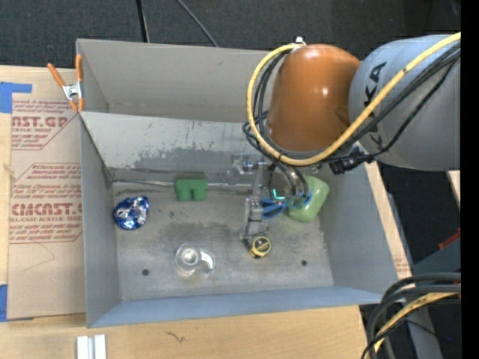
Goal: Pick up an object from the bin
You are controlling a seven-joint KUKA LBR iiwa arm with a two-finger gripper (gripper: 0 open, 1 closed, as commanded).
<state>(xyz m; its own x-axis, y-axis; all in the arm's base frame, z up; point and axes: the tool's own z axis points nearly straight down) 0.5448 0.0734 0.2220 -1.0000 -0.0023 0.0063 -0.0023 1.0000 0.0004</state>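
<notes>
The gripper hangs low in the right half of the grey metal bin, under the arm's orange wrist cover; whether it is open or closed cannot be told from this angle. Its tip sits just above a small black-and-yellow round object lying on the bin floor. A pale green soft lump lies just to the right of the gripper, partly hidden by it. Further left lie a green rectangular block, a crumpled blue-and-white ball and a clear plastic cup-like piece, all well apart.
</notes>
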